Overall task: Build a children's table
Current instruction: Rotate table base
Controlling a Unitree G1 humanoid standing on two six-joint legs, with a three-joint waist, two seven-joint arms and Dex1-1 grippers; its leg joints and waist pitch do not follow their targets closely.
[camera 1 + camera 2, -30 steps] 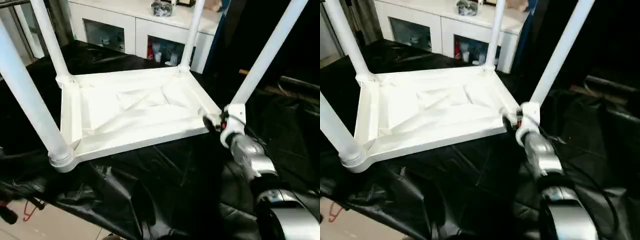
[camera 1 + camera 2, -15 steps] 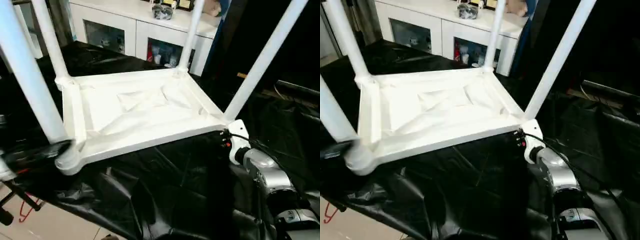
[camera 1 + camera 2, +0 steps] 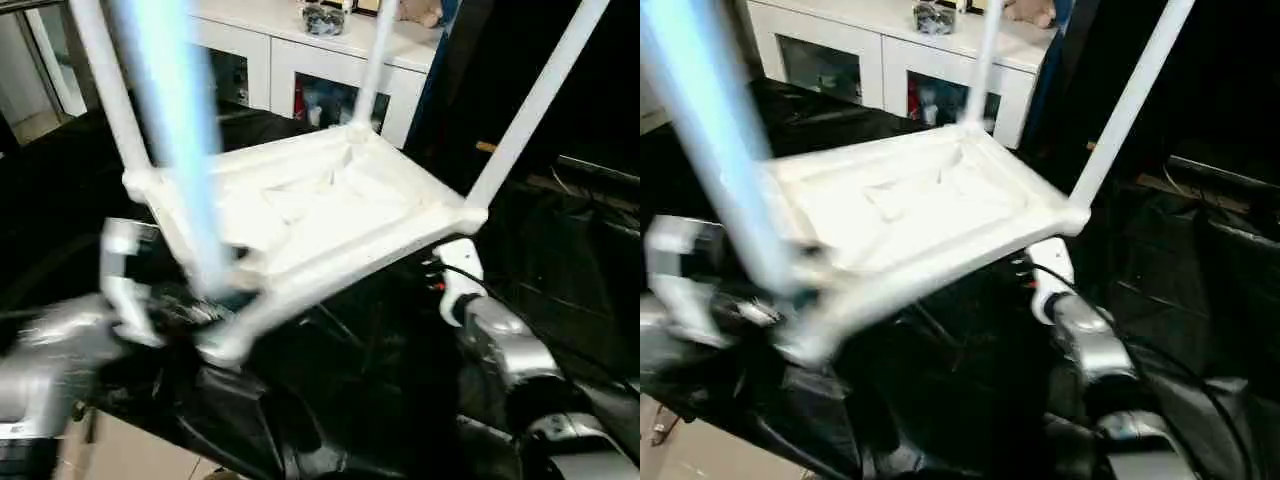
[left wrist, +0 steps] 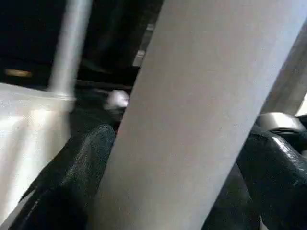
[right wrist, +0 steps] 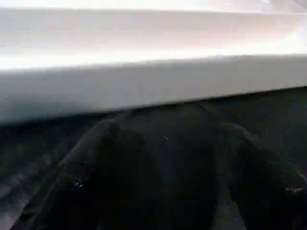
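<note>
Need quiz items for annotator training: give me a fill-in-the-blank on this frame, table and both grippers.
1. The children's table lies upside down with ____ legs pointing up.
2. The left gripper has a white ____ between its fingers.
3. The sheet under the table is ____ in colour.
4. The right gripper sits just under the tabletop's ____.

Missing: four; leg; black; edge

Home-like room: white glass-door cabinet point(image 3: 300, 75), black sheeting point(image 3: 340, 390) over work surface.

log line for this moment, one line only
stage: table upside down, four legs up, tilted | left tool: straddling near leg | right tool: under tabletop edge, grip unclear | surface: black sheet
</note>
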